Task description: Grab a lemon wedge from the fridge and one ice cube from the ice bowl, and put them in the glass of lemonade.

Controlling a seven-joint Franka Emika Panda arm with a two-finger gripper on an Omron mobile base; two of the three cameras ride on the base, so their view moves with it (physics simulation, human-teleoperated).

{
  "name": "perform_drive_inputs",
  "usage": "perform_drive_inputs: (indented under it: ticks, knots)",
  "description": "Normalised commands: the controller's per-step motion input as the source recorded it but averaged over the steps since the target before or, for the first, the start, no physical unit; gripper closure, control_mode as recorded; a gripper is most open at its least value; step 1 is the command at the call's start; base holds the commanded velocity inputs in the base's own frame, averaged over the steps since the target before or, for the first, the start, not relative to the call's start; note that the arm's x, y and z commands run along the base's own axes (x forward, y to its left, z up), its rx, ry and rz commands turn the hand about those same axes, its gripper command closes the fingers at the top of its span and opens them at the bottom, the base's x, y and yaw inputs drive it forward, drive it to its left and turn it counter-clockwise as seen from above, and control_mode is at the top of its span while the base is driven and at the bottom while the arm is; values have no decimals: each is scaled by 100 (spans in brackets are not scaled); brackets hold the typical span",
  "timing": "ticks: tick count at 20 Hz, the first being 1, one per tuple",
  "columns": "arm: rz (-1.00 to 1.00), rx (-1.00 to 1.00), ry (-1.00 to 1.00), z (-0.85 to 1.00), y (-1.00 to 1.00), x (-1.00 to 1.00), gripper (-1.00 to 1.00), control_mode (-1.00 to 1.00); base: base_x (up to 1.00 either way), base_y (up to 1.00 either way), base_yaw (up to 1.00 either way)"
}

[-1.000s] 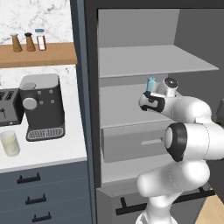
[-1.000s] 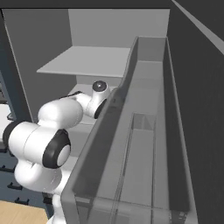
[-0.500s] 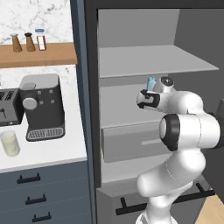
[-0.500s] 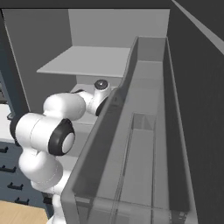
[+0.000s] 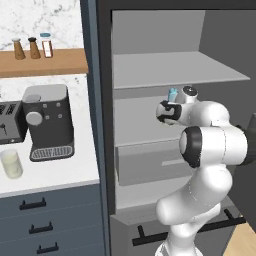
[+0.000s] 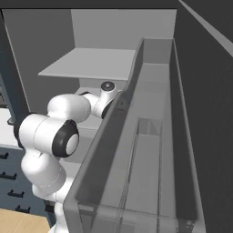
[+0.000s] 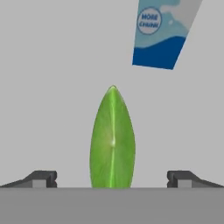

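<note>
The fridge point(image 5: 150, 70) stands open, and my hand point(image 5: 167, 111) reaches in over its middle shelf. In the hand view the lemon wedge point(image 7: 112, 138), green and pointed, lies on the pale shelf directly ahead. It sits midway between the two dark fingertips point(image 7: 41, 177). My gripper point(image 7: 112, 178) is open wide and holds nothing. Left of the fridge, the glass of lemonade point(image 5: 11, 163) stands on the white counter. The ice cube and the ice bowl are out of view.
A blue and white carton point(image 7: 164, 30) stands just behind the wedge, and shows beside the hand as a carton point(image 5: 172, 94). A coffee machine point(image 5: 47, 122) and toaster point(image 5: 6, 125) sit behind the glass. The open door's grey bin point(image 6: 150, 136) flanks the arm on the right.
My hand has eased slightly left and further over the shelf, and the elbow has swung upward. The jaws have stayed open.
</note>
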Motion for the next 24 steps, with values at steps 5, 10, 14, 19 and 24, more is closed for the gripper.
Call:
perform_drive_inputs:
  ticks: [5, 10, 14, 19, 24]
  knots:
    - [0, 0, 0, -9, 0, 21, -100, -100, 0, 0, 0]
    - [0, 0, 0, -4, 0, 24, -100, -100, 0, 0, 0]
    - [0, 0, 3, -9, 0, 1, -100, -100, 0, 0, 0]
    - [0, 0, 1, -33, 0, 0, -100, -100, 0, 0, 0]
    - [0, 0, 2, -21, 0, 0, -100, -100, 0, 0, 0]
